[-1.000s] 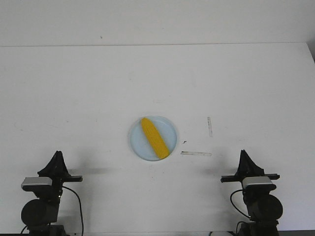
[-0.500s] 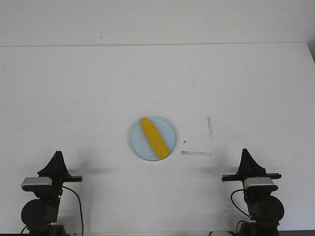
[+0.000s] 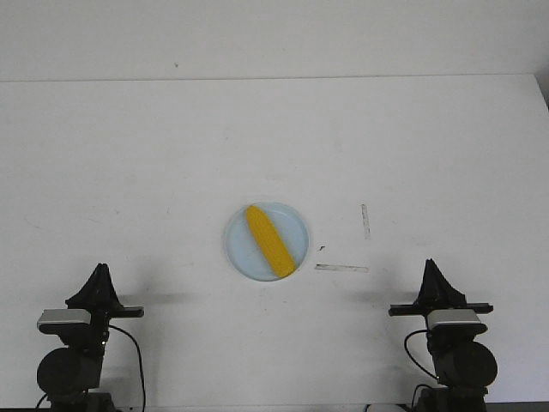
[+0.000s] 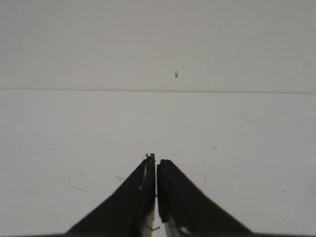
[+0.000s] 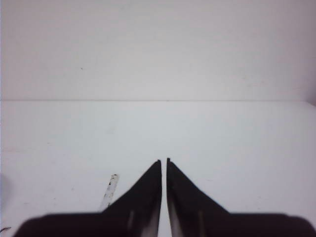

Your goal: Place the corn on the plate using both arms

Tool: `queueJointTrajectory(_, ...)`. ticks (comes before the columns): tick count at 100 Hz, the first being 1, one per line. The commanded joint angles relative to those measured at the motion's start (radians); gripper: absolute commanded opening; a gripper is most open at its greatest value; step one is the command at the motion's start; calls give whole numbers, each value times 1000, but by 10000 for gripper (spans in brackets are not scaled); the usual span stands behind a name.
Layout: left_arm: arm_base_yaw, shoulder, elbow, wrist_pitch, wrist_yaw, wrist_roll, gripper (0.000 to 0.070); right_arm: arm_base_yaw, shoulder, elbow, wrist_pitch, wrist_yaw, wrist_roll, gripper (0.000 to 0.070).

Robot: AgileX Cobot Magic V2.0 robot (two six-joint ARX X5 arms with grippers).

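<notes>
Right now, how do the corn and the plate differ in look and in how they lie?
The corn is bright yellow, long and tapered; the plate is pale blue, round and shallow. The corn lies at a slant on the plate, while the plate rests flat on the white table. The plate is about as wide as the corn is long, and the corn's near end reaches the plate's rim. Both sit untouched, midway between the two arms, well ahead of them.

Both black jointed robot arms sit folded low at the near edge of the white bench, well apart, one at each side. The left arm's black pincer claw (image 3: 100, 273) points forward with its two tapered fingers (image 4: 140, 192) pressed together, holding nothing. The right arm's black pincer claw (image 3: 429, 268) points forward too, fingers (image 5: 148, 190) nearly touching, also empty.
</notes>
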Motion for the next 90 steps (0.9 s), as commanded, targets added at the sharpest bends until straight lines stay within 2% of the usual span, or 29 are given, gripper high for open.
queueJointTrajectory(1,0,-2,-22,11,1,-3,1,-9,-2,-1,11,-3,3,15)
queueJointTrajectory(90,0,-2,-22,11,1,-4,1,-19,-2,-1,18,-2,3,15)
